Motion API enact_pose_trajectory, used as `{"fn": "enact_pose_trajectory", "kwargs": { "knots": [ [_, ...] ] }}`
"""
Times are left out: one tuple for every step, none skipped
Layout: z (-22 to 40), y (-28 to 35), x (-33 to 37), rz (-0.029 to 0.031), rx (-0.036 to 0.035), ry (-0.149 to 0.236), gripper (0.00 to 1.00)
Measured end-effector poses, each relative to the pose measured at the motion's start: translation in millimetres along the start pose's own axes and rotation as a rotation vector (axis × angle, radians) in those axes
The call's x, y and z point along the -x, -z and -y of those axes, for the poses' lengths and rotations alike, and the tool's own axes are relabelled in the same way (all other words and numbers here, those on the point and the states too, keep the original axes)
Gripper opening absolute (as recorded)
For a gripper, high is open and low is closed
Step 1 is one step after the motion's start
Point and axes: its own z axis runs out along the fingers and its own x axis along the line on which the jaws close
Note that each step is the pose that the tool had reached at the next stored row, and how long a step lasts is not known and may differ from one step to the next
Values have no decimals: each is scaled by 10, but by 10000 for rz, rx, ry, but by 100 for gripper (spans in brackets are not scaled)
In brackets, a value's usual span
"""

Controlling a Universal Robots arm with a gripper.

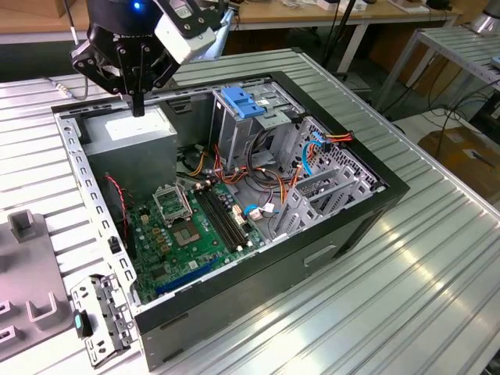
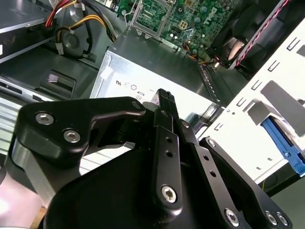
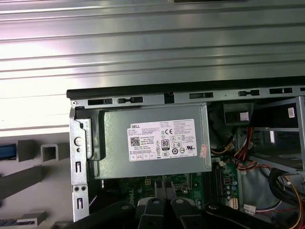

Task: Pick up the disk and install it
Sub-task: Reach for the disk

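The claw (image 1: 138, 108), pressed together and empty, hangs over the power supply (image 1: 129, 129) at the exterior view's upper left. The disk may be the blue sliver (image 3: 6, 151) beside the grey blocks (image 3: 47, 152) in the first wrist view. Spread wide and square up before gripping.

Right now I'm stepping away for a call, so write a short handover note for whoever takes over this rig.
Gripper: shut, nothing between its fingers, hovering just above the grey power supply box in a corner of the open computer case.
Disk: not in the gripper; I cannot tell where it lies.
Drive cage with the blue handle stands upright inside the case.
Done: nothing I can confirm.
Left: pick-up and install, as far as can be told.
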Motion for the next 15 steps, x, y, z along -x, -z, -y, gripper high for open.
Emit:
{"fn": "enact_pose_trajectory", "kwargs": {
  "knots": [
    [1, -1, -10, -14, 0, -1, 11],
    [1, -1, -15, -32, -4, -1, 11],
    [2, -3, -22, -41, -4, -2, 11],
    [2, -4, -28, -50, -4, -3, 11],
    [3, -5, -35, -63, -5, -3, 11],
    [3, -5, -39, -77, -7, -3, 11],
    [3, -6, -43, -89, -7, -4, 11],
    [4, -7, -50, -97, -6, -5, 11],
    [5, -9, -56, -101, -5, -5, 11],
    [5, -9, -65, -108, -6, -5, 11],
    [6, -8, -73, -113, -8, -6, 11],
    [7, -10, -86, -121, -7, -6, 11],
    [7, -11, -94, -128, -8, -6, 11],
    [7, -11, -99, -138, -9, -7, 11],
    [8, -11, -104, -149, -11, -7, 11]
  ]
}}
